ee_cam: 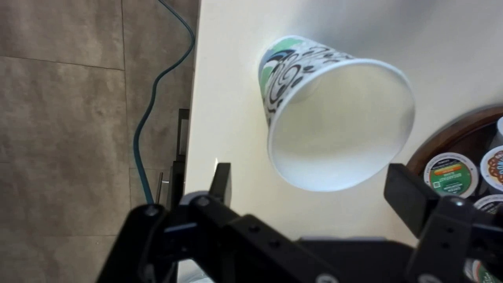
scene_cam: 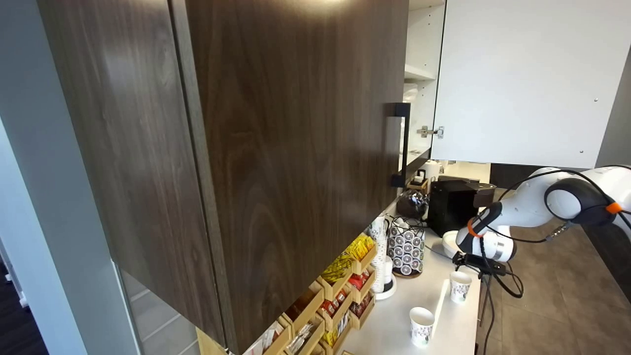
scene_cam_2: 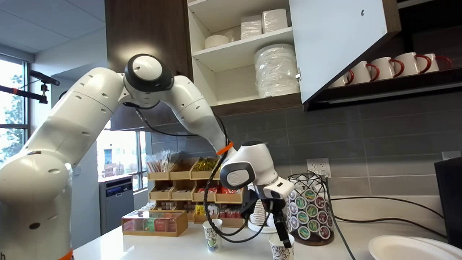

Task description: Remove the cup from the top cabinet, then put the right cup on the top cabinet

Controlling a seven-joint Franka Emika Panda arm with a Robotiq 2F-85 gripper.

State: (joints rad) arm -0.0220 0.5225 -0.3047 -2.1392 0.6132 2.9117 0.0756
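While both exterior views show a paper cup (ee_cam: 334, 118) standing on the desk (ee_cam: 232, 137), only the wrist view looks deep into its smooth white inside. The black fingers (ee_cam: 406, 196) stand wide apart and grip nothing; whether either touches the rim cannot be told. Dark swirls and a green patch decorate the cup's tapering side. A second cup (scene_cam: 422, 331), similarly printed, stands apart from it. Near the paper cup is a coffee-pod holder (ee_cam: 456, 127) with a round wooden base. In an exterior view the open cabinet (scene_cam_2: 236, 85) has white shelves (scene_cam_2: 243, 42) carrying a round stack (scene_cam_2: 276, 70) in crinkled clear plastic; a dark wood-grain front (scene_cam: 305, 162) hides most of that in an exterior view.
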